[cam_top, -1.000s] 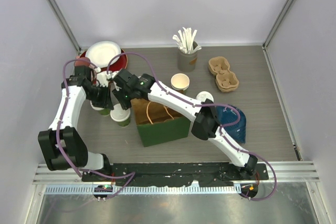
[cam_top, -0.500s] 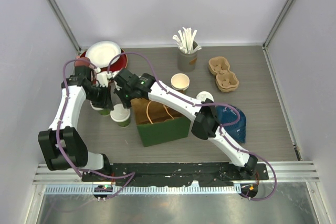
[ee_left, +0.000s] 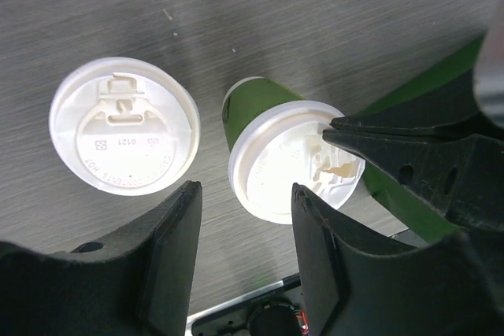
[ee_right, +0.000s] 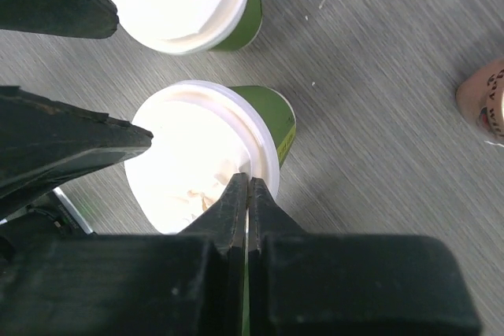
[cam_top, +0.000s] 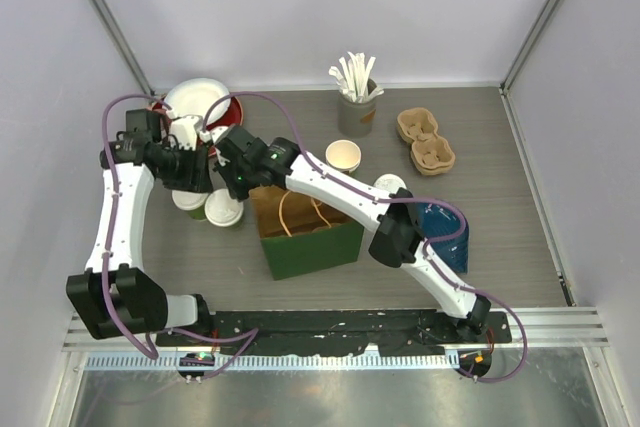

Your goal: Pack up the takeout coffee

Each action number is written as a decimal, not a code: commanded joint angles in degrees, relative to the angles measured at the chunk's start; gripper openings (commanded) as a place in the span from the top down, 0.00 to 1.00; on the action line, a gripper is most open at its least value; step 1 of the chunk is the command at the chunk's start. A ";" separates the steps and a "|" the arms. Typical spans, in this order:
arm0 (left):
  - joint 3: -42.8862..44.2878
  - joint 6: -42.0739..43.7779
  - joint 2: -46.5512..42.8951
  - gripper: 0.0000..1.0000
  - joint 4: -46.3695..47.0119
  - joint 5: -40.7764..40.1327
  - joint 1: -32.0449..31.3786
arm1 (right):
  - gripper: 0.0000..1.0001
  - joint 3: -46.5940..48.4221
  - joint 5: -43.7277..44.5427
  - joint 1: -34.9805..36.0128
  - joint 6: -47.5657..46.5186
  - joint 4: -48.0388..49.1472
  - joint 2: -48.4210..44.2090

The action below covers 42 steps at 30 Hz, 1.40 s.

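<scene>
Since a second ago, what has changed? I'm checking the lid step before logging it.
The left gripper opened and pulled back toward the plates, above the two lidded cups. The right gripper shut at one cup's lid. The bag stayed put.

Bright, even light (whites glare, near foreground blurs).

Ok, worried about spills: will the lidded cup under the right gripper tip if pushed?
Probably: the lidded cup looks widest at the lid, and the right gripper meets it high up. Its paper wall likely dents easily.
</scene>
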 commanded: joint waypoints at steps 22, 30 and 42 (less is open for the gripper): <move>15.12 -2.49 -4.95 0.32 -2.51 6.05 0.29 | 0.99 -0.33 3.40 -5.22 7.35 7.14 -13.99; 14.60 -4.60 -4.42 0.36 -2.16 13.17 -0.23 | 0.99 -0.59 4.02 -10.23 10.16 8.55 -18.48; 18.90 -2.32 -3.01 0.28 -3.74 14.76 -13.32 | 0.99 -5.25 5.87 -18.22 9.55 4.95 -30.60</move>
